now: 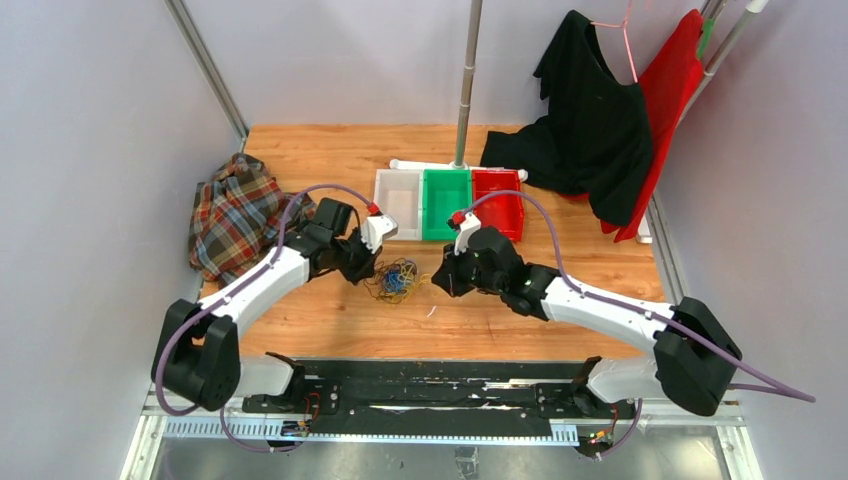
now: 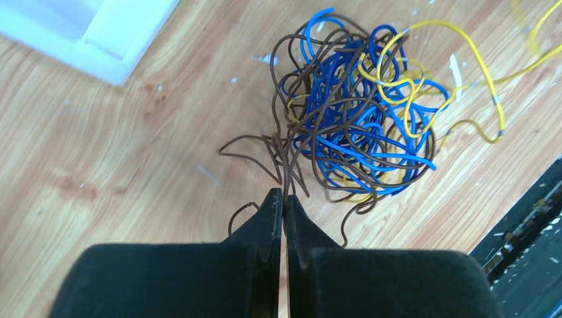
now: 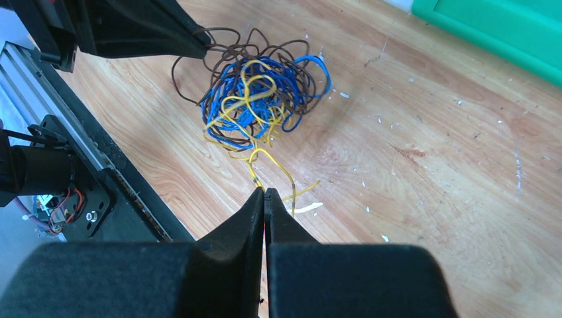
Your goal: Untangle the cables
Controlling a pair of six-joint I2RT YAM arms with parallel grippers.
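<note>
The cables [image 1: 397, 280] lie as a fist-sized tangle of blue, yellow and brown wire on the wooden table between my two grippers. In the left wrist view the tangle [image 2: 361, 112] is just ahead of my left gripper [image 2: 284, 193], which is shut on a brown wire at its near edge. In the right wrist view the tangle [image 3: 262, 96] lies ahead of my right gripper [image 3: 265, 192], which is shut on a yellow wire trailing out of it. My left gripper [image 3: 199, 43] shows there at the tangle's far side.
White [image 1: 397, 202], green [image 1: 445, 203] and red [image 1: 497, 200] bins stand in a row behind the tangle. A plaid cloth [image 1: 232, 215] lies at the left, a black garment [image 1: 590, 125] at the back right. A grey pole [image 1: 465, 85] rises behind the bins. The black base rail [image 1: 420, 390] runs along the near edge.
</note>
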